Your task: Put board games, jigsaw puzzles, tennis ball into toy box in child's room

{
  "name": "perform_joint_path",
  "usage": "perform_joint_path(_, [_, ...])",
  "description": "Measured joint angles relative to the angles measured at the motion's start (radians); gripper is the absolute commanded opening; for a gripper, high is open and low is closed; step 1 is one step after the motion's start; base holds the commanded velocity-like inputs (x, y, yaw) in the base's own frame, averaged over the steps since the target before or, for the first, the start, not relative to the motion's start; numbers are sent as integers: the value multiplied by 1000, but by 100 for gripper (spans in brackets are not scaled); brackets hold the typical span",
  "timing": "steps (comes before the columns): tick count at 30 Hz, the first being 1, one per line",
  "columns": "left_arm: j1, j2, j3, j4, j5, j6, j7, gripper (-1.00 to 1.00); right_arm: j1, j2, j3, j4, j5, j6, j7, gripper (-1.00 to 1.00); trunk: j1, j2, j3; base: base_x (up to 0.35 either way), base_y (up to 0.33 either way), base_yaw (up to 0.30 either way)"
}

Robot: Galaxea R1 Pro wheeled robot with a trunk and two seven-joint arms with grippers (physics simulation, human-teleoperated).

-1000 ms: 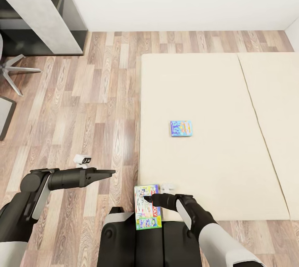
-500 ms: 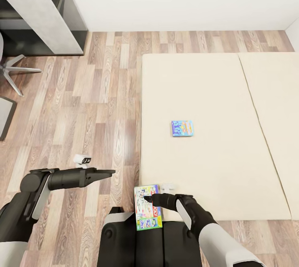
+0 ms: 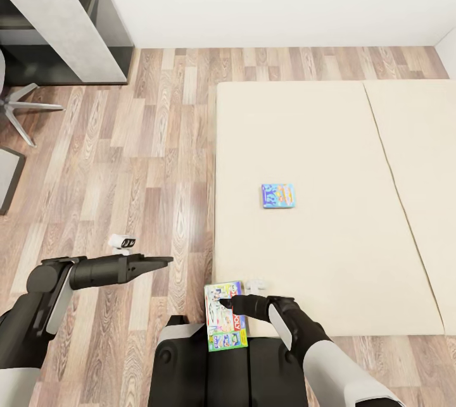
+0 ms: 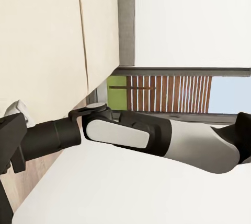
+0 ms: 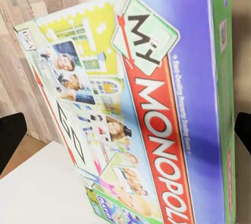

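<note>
1. Confirm the right gripper (image 3: 228,301) before you move: its fingertips sit over the larger board game (image 3: 225,323) at the near left corner of the bed (image 3: 329,160). In the right wrist view the box (image 5: 141,114) lies between the two dark finger edges, but whether the jaws have actually closed on it cannot be told.
2. Seat the box deep between the fingers and check that it rises level with the gripper; it overhangs the mattress edge above the robot's trunk, so it would probably drop if gripped loosely.
3. Keep the left gripper (image 3: 161,261) clear. It hovers over the wood floor (image 3: 126,160) left of the bed, carrying nothing; the pictures do not show whether it is open or closed.
4. Count what remains here: two board games on the bed, the larger one under your right gripper and the small blue one (image 3: 278,195) further in, near the mattress centre.
5. Part of a grey desk unit (image 3: 63,14) stands at far left.
</note>
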Motion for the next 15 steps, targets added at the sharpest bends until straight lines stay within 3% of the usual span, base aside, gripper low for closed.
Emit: perform_joint_path(15, [0,0,0,0,0,0,0,100,0,0,0,0,0,0,0,100,0,0,0,0,0,0])
